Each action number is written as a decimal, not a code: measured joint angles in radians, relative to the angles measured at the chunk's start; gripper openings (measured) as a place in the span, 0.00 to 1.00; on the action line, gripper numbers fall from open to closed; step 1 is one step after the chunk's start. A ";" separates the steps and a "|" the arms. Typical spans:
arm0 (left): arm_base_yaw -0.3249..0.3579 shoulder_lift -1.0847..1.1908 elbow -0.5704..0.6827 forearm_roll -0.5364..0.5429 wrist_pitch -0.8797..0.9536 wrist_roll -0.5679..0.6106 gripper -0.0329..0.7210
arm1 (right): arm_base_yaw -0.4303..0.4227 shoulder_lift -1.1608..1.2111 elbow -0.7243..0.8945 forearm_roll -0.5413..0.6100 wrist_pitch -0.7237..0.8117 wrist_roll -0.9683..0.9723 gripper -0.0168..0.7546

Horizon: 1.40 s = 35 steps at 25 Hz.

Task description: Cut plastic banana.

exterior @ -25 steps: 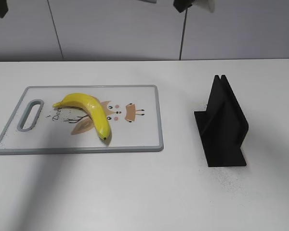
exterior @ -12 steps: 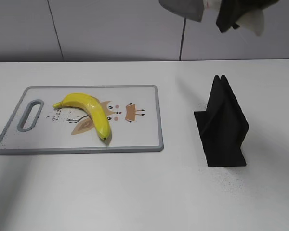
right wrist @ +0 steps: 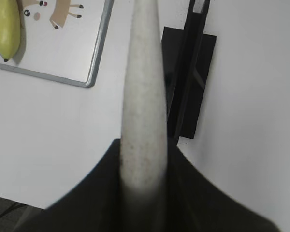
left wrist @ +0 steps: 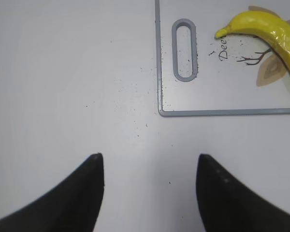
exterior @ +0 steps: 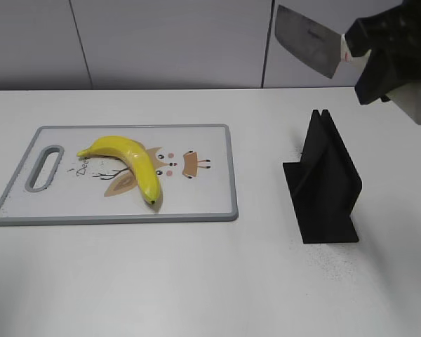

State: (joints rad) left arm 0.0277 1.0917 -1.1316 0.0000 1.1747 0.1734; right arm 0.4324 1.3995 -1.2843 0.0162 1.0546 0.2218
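Observation:
The yellow plastic banana (exterior: 130,160) lies on the white cutting board (exterior: 203,189), dark tip toward the front; it also shows in the left wrist view (left wrist: 268,37) and the right wrist view (right wrist: 7,29). My right gripper (exterior: 386,60) is at the upper right, above the black stand, shut on the white handle (right wrist: 144,111) of a knife; its grey blade (exterior: 307,38) points up and left. My left gripper (left wrist: 150,164) is open and empty over bare table, left of the board's handle slot (left wrist: 184,50). It is out of the exterior view.
A black knife stand (exterior: 326,179) stands on the table right of the board, also in the right wrist view (right wrist: 188,72). The white table (exterior: 196,281) extends in front; a grey wall is behind.
My right gripper with the knife has come down and to the right into view, from the top edge to above the black stand. The banana and board have not moved.

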 joint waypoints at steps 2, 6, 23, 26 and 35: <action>0.000 -0.087 0.068 0.000 -0.026 0.001 0.83 | 0.000 -0.042 0.049 0.000 -0.022 0.019 0.23; 0.000 -0.265 0.197 0.040 -0.045 0.003 0.83 | 0.000 -0.135 0.153 0.000 -0.088 0.058 0.23; 0.000 -0.917 0.582 -0.019 -0.098 0.003 0.83 | 0.000 -0.311 0.452 -0.070 -0.163 0.191 0.23; 0.000 -0.994 0.608 -0.037 -0.093 0.003 0.83 | 0.000 -0.311 0.486 -0.072 -0.197 0.192 0.23; 0.000 -1.048 0.664 -0.053 -0.090 0.003 0.83 | 0.000 -0.303 0.518 -0.100 -0.325 0.193 0.23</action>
State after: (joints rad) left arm 0.0277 0.0434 -0.4679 -0.0534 1.0850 0.1763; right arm 0.4324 1.0967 -0.7659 -0.0837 0.7299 0.4145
